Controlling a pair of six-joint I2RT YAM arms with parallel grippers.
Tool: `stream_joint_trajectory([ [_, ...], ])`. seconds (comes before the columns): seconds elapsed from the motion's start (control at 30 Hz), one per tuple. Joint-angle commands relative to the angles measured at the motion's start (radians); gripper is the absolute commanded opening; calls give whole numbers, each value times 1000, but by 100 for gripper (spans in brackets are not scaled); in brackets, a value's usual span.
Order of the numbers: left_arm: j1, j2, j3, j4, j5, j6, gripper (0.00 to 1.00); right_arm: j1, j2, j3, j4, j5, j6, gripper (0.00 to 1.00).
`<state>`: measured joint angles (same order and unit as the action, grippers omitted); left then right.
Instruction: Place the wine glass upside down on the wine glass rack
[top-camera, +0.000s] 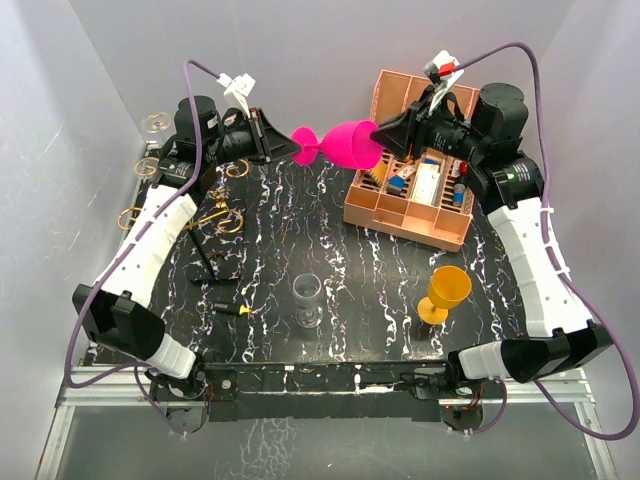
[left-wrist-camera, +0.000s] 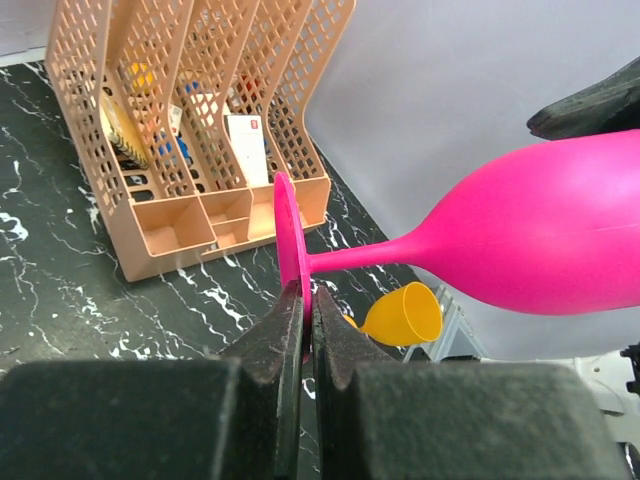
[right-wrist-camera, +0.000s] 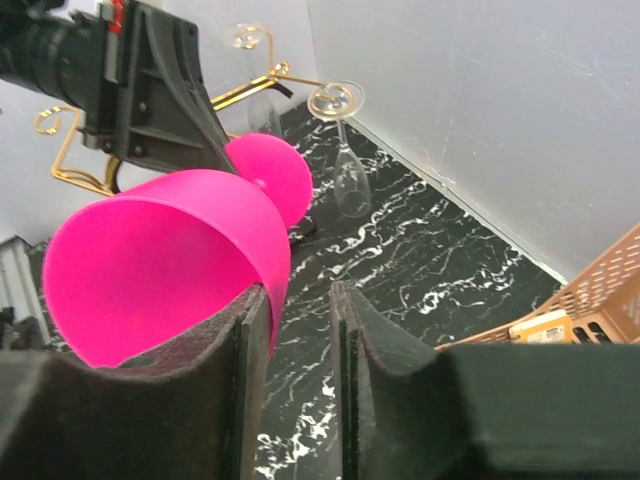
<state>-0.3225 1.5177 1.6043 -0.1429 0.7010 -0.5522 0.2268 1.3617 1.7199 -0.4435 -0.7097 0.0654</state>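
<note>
A pink wine glass (top-camera: 350, 143) hangs level in the air at the back of the table, its foot to the left and its bowl to the right. My left gripper (top-camera: 290, 147) is shut on the edge of the glass's round foot (left-wrist-camera: 286, 235). My right gripper (top-camera: 385, 135) stands open at the bowl's rim (right-wrist-camera: 150, 250): one finger is inside the bowl and the other is outside, with a gap. The gold wire wine glass rack (top-camera: 222, 218) stands at the left, below the left arm. Its scrolled arms (right-wrist-camera: 240, 93) show behind the glass in the right wrist view.
A salmon-pink file organiser (top-camera: 400, 215) holding small items sits under the right gripper. A yellow goblet (top-camera: 445, 292) stands front right and a clear glass (top-camera: 307, 297) front centre. Another clear glass (right-wrist-camera: 345, 180) hangs from the rack. White walls close in the back and sides.
</note>
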Motion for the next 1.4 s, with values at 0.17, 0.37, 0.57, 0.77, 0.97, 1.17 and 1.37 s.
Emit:
stream_joint_trajectory([
  [0.17,1,-39,98,-115,-114,150,0,-9,-69,-24,4,91,-82,63],
  [0.37,2,-67,138,-226,-275,336,0,-23,-93,-7,-35,140,-123,77],
  [0.57,-2,-92,163,-312,-372,526,0,-33,-91,8,-50,179,-136,83],
  [0.77,-33,-129,162,-415,-524,782,0,-32,-61,-34,-27,235,-157,85],
  [0.97,-72,-145,157,-490,-693,1025,0,-32,-17,-152,42,290,-267,85],
  [1.17,-116,-191,163,-556,-800,1207,0,-33,-19,-307,135,293,-314,86],
  [1.37,-136,-221,111,-575,-866,1275,0,-33,-42,-406,196,242,-315,87],
])
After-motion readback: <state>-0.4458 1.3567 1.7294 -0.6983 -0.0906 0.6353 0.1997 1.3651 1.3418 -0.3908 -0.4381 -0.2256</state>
